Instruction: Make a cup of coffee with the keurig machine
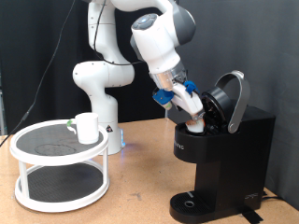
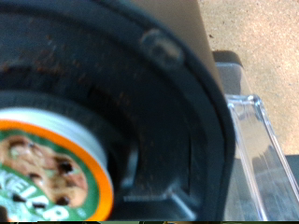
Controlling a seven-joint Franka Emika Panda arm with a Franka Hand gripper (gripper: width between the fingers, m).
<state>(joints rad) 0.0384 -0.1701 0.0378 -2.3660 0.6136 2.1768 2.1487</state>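
Keurig machine [image 1: 220, 149] lid up | end effector [image 1: 198, 117] inside, gripper open | wrist-only: seated pod [image 2: 47, 177]

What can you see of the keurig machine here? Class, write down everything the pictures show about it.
The keurig machine is a black, boxy, plastic-looking coffee maker standing upright on the wooden table at the exterior view's right. Its rounded hinged lid is raised, and a round drip base sits at its foot. The gripper reaches into the open top. The wrist view shows a pod in the dark chamber.
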